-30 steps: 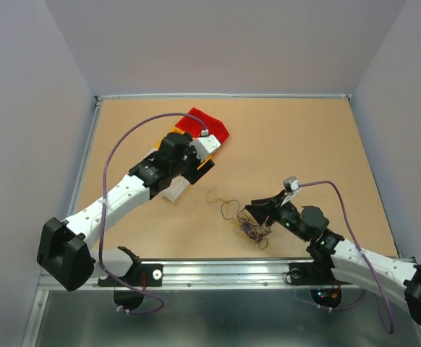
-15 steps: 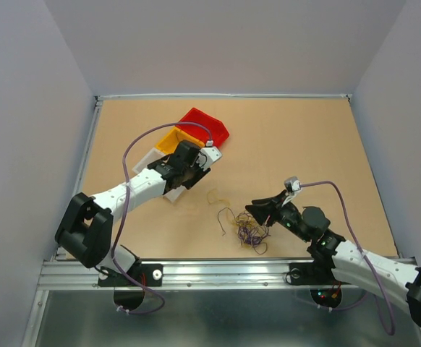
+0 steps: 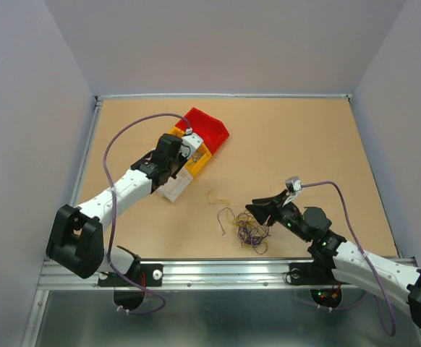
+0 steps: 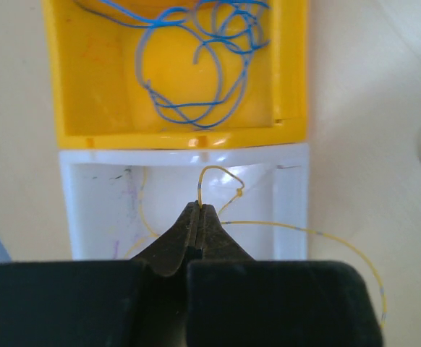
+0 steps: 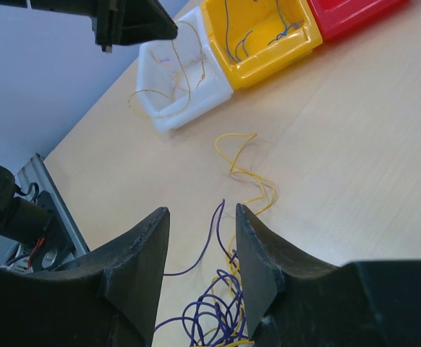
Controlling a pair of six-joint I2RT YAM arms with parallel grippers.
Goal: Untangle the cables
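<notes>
**Top view.** The cables (image 3: 248, 233) lie in a small clump at 6 o'clock on the table (image 3: 304, 144), close to the near edge. The right claw (image 3: 257, 210) sits just beside them, at their 1 o'clock. The left claw (image 3: 178, 160) is over the bins at the clump's 10 o'clock. These are a red bin (image 3: 214, 126), a yellow bin (image 3: 200, 155) and a white bin (image 3: 174, 189). The far and right parts of the table look free for pulling wires out.

**Left wrist view.** The left claw (image 4: 200, 210) is closed tight. It seems to pinch a yellow wire (image 4: 225, 181) over the white bin (image 4: 291, 210). The wire's tail hangs out over the bin wall at 4 o'clock. Blue wires (image 4: 189, 79) lie in the yellow bin (image 4: 174, 137) at 12 o'clock.

**Right wrist view.** The right claw (image 5: 201, 213) is open with nothing in it. The purple loops of the cables (image 5: 210, 318) are at 6 o'clock. A loose wire (image 5: 248, 173), also yellow, snakes away at 12 o'clock.

These wires look hair-thin, light, soft and springy, so they will likely slip. I think it is best to pinch a free end or an outer loop. A slow pull should keep the clump from dragging along or knotting tighter.
</notes>
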